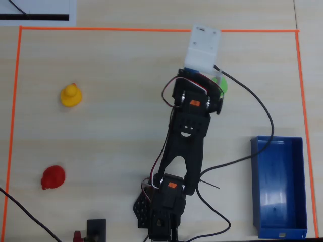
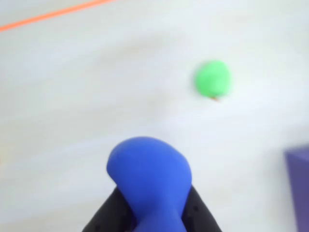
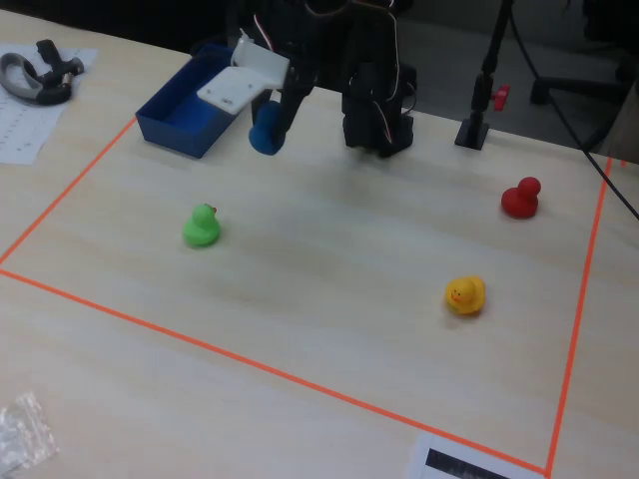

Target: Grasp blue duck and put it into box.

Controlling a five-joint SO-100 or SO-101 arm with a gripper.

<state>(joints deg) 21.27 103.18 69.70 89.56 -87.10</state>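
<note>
Blue duck (image 2: 147,181) nearest wrist lens, pinched between black fingers (image 2: 112,212) of gripper (image 3: 268,128), held clear above table (image 3: 329,259). Box (image 3: 187,102) lies beside it, by table's far left corner in fixed view; carry that way.

blue duck (image 3: 266,133): solid royal blue, no pattern visible
gripper (image 2: 149,217): black fingers
box (image 3: 178,115): dark blue all over
green duck (image 3: 202,227): bright green, small orange beak mark
yellow duck (image 3: 464,295): yellow, orange beak
red duck (image 3: 520,198): plain red
table (image 3: 329,259): pale wood grain
tape border (image 3: 200,341): orange line
arm (image 1: 187,136): black, small orange labels
camera mount (image 1: 203,48): white
</note>
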